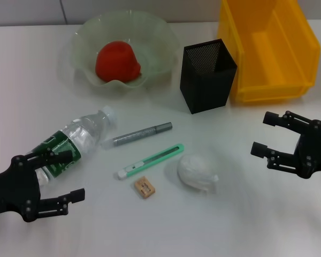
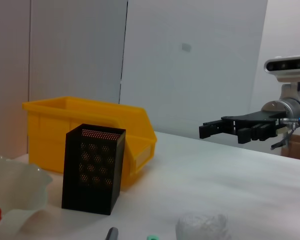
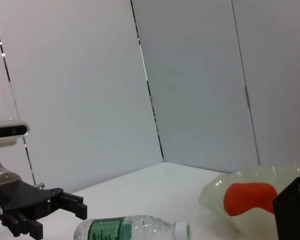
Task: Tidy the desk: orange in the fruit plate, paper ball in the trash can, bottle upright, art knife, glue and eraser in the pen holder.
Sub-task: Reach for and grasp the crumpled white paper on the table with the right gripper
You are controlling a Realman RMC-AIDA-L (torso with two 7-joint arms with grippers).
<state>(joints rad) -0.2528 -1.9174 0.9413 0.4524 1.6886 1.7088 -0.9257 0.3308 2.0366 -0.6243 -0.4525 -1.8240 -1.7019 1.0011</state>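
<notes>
The orange (image 1: 117, 61) lies in the glass fruit plate (image 1: 160, 43). A clear bottle (image 1: 77, 140) with a green label lies on its side. My left gripper (image 1: 72, 175) is open at its base end, one finger over the label. The grey glue stick (image 1: 142, 134), green art knife (image 1: 150, 160), tan eraser (image 1: 143, 187) and white paper ball (image 1: 197, 172) lie on the table mid-front. The black mesh pen holder (image 1: 207, 77) stands beside the yellow bin (image 1: 267, 48). To the right of the paper ball, my right gripper (image 1: 263, 134) hovers open and holds nothing.
In the left wrist view, the pen holder (image 2: 92, 170) stands in front of the yellow bin (image 2: 90, 125), with the right gripper (image 2: 210, 131) farther off. The right wrist view shows the lying bottle (image 3: 130, 230), the orange (image 3: 247, 197) and the left gripper (image 3: 75, 207).
</notes>
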